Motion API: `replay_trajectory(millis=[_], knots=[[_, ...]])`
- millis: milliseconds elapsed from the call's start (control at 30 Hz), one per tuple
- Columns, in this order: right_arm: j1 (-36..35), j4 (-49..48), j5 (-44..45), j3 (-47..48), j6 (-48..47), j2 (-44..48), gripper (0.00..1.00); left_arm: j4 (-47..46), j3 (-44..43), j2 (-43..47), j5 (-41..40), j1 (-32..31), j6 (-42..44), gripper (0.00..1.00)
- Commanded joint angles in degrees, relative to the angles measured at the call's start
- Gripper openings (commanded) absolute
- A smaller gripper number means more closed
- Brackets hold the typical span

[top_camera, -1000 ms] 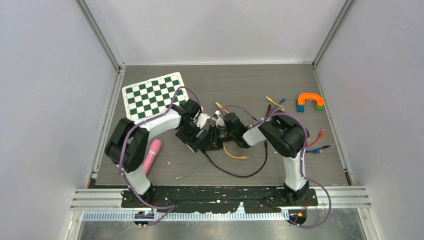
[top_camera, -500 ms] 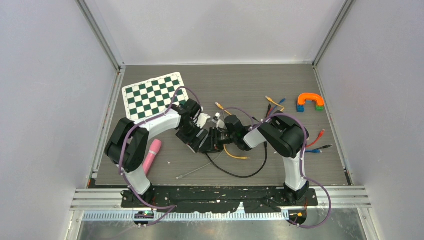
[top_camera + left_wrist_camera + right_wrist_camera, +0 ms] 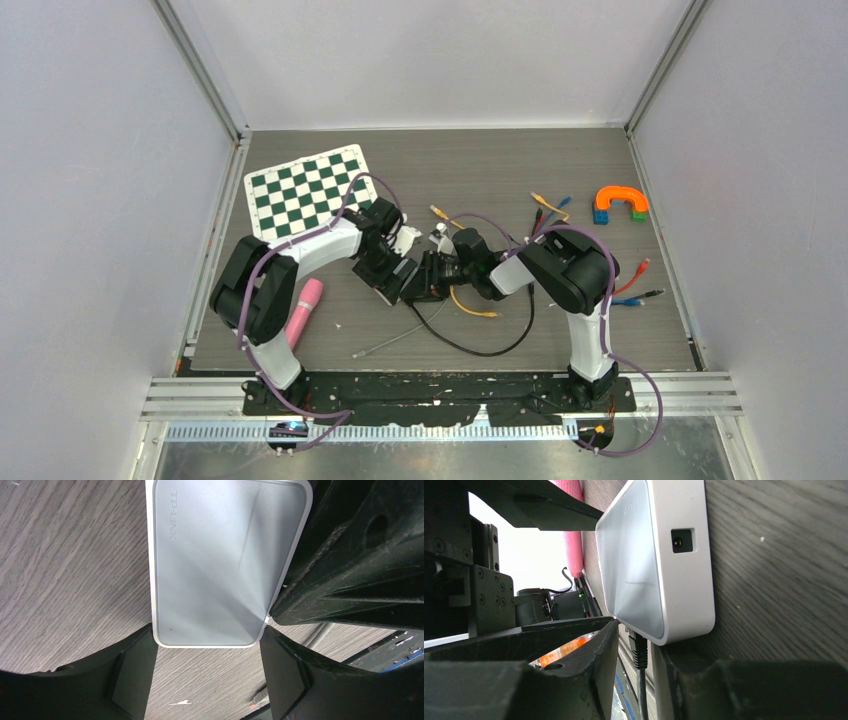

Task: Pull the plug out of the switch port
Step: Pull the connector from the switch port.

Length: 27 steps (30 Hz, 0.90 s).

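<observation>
The grey TP-LINK switch [image 3: 220, 565] lies flat on the wood table. My left gripper [image 3: 207, 672] is shut on the switch's near end, a finger against each corner. In the right wrist view the switch [image 3: 659, 570] shows its side with a round socket. A black plug [image 3: 639, 650] sits in a port on its lower edge, its cable running down. My right gripper [image 3: 639, 685] is open, its fingers on either side of the plug and apart from it. In the top view both grippers [image 3: 400, 275] [image 3: 438, 272] meet mid-table and hide the switch.
The black cable [image 3: 500, 340] loops toward the near edge, beside a yellow cable [image 3: 475, 308]. A pink cylinder [image 3: 303, 310] lies by the left arm. A checkerboard [image 3: 310, 190] is at the back left. Loose patch cables [image 3: 550, 210] and a coloured block arch [image 3: 620, 203] lie at the right.
</observation>
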State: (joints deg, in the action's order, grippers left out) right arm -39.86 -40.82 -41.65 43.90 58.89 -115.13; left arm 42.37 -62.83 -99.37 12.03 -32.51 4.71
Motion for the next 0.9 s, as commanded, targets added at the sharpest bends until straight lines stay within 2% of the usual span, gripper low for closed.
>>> replay_trajectory(millis=[0,167,333,567,867], knots=[[0.33,-3.06,0.93,0.51,0.12,-0.38,0.27,-0.80,-0.73,1.84,1.98,-0.01,-0.08,0.40],[0.29,-2.58,0.56,0.31,-0.51,-0.18,0.20,-0.80,-0.89,1.73,1.91,-0.01,-0.12,0.40],[0.30,-3.02,-0.41,0.12,-0.70,-0.50,0.06,-0.97,-0.94,1.66,1.54,-0.01,-0.33,0.40],[-0.34,2.08,-1.72,-1.67,-6.18,4.28,0.05,-0.77,-1.49,1.06,-1.23,0.09,-1.07,0.40],[-1.61,2.44,-3.78,-6.02,-7.02,7.77,0.05,-0.84,-1.64,0.74,-1.92,0.08,-1.09,0.39]])
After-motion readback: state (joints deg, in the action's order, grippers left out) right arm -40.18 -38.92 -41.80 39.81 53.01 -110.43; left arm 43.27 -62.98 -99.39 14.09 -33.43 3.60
